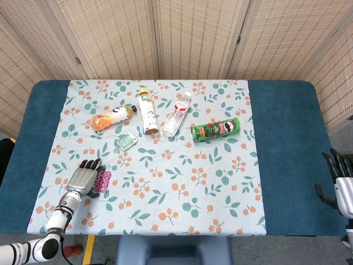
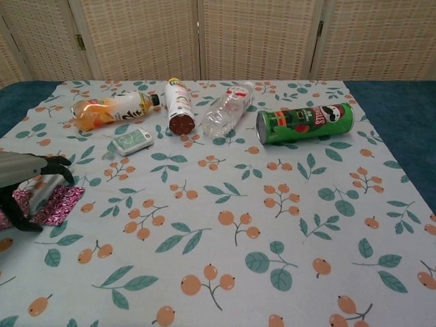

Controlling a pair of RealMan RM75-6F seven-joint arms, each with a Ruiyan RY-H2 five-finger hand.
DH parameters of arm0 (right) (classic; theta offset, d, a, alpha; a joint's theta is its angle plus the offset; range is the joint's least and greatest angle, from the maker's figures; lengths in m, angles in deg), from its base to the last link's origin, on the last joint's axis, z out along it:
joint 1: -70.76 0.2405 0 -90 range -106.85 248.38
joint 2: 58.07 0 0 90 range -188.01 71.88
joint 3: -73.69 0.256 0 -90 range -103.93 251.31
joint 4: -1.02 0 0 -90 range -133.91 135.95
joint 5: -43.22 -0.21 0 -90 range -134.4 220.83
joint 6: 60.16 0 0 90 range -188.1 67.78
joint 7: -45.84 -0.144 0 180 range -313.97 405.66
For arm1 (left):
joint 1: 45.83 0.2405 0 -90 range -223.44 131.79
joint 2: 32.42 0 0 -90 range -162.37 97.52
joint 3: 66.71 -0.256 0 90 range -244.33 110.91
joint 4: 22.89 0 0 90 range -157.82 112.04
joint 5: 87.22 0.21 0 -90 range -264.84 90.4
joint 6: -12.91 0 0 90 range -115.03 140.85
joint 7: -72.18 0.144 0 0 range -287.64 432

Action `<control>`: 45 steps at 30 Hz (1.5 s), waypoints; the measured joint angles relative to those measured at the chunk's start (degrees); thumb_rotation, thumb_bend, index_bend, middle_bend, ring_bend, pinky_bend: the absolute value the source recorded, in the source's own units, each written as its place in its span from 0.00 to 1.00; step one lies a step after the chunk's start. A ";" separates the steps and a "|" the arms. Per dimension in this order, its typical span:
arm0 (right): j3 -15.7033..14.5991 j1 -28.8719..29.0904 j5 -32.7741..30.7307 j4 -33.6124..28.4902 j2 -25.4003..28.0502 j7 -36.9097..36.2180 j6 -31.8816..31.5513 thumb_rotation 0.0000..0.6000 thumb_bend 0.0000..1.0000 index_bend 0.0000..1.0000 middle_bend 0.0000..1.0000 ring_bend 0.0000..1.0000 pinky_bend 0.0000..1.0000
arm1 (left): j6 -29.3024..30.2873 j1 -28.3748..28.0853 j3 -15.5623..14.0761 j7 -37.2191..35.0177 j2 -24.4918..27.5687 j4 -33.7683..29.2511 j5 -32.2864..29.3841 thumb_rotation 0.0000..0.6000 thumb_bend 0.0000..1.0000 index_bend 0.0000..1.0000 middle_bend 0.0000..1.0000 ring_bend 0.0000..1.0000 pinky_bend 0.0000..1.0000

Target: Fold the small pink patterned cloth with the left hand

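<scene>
The small pink patterned cloth (image 1: 103, 180) (image 2: 58, 204) lies near the front left of the flowered tablecloth. My left hand (image 1: 83, 179) (image 2: 20, 182) is over its left part, so only the right strip shows in the head view. In the chest view the cloth's left edge is raised between the thumb below and the fingers (image 2: 54, 165) above, but the hand is open and doesn't grip it. My right hand (image 1: 342, 185) hangs past the table's right edge, fingers apart and holding nothing.
At the back lie an orange juice bottle (image 1: 113, 117), a white bottle (image 1: 147, 112), a clear water bottle (image 1: 175, 115) and a green chips can (image 1: 216, 130). A small green-white packet (image 1: 128, 141) sits just behind the cloth. Blue table (image 1: 287, 143) borders the tablecloth.
</scene>
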 measured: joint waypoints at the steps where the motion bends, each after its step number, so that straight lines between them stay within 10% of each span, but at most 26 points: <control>1: 0.01 0.00 -0.01 0.00 0.00 0.00 0.00 1.00 0.42 0.00 0.00 0.00 0.00 | -0.02 -0.06 0.03 -0.04 -0.05 0.09 -0.14 1.00 0.22 0.22 0.00 0.00 0.00; 45: 1.00 1.33 -0.72 2.37 0.13 -2.23 1.79 1.00 0.42 0.00 0.00 0.00 0.00 | 11.77 5.62 1.53 -2.83 5.14 -8.13 -6.40 1.00 0.24 0.33 0.00 0.00 0.00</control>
